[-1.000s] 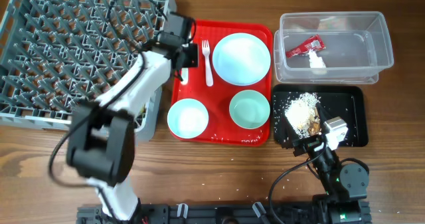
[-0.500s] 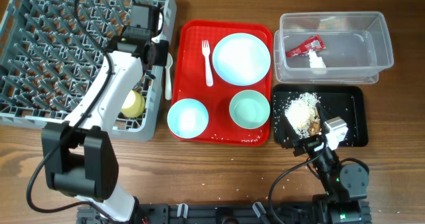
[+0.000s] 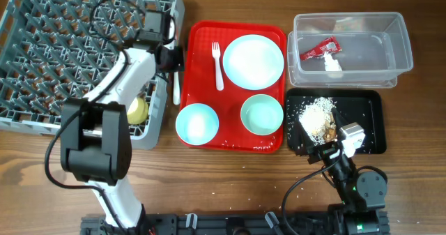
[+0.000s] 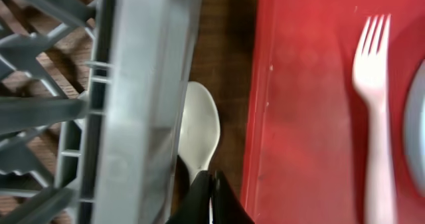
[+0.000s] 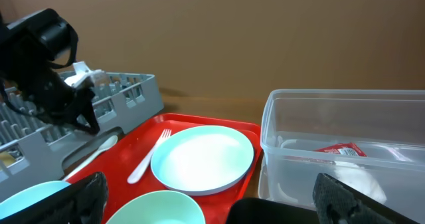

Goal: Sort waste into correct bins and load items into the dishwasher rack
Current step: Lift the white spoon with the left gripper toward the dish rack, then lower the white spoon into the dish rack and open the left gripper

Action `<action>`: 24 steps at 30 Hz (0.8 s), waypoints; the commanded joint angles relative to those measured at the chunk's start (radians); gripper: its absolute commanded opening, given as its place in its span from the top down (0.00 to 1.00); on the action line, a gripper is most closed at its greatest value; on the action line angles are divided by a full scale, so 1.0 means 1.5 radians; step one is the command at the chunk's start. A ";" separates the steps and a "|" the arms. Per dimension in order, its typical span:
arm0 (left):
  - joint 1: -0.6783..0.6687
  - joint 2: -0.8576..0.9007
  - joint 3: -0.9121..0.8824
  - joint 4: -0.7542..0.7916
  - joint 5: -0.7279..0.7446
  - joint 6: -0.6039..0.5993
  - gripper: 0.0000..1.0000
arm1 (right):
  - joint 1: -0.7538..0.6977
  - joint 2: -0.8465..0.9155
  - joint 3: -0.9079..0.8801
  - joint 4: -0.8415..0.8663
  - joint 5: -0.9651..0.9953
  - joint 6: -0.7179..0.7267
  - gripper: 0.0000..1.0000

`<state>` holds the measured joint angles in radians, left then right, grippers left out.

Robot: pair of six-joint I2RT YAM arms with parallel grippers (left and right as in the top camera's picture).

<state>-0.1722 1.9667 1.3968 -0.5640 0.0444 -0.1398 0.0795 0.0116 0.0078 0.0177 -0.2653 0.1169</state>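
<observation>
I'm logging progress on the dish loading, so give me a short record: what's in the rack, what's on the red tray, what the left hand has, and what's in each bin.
In rack: yellow cup inside the dishwasher rack
Left hand: shut and empty above the white spoon, over the gap between rack and red tray
On red tray: fork, plate, two bowls
Clear tub: red sachet, white scrap
Black tray: food scraps
</observation>
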 commanded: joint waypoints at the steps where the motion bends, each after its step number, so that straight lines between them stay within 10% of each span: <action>1: 0.079 0.009 -0.003 0.012 0.001 -0.077 0.94 | -0.002 -0.005 -0.002 0.004 0.002 -0.006 0.00; 7: 0.072 0.009 -0.003 0.042 0.118 -0.019 0.82 | -0.002 -0.005 -0.002 0.004 0.002 -0.006 0.00; 10: 0.047 0.009 -0.003 -0.006 0.134 -0.019 0.57 | -0.002 -0.005 -0.002 0.004 0.002 -0.006 0.00; 15: -0.021 0.009 -0.004 -0.036 -0.062 -0.055 0.62 | -0.002 -0.005 -0.002 0.004 0.002 -0.006 0.00; 24: -0.039 0.080 -0.005 -0.052 -0.093 -0.144 0.64 | -0.002 -0.005 -0.002 0.004 0.002 -0.006 0.00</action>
<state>-0.2329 2.0510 1.3975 -0.6411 -0.0681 -0.3237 0.0795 0.0116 0.0078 0.0177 -0.2653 0.1169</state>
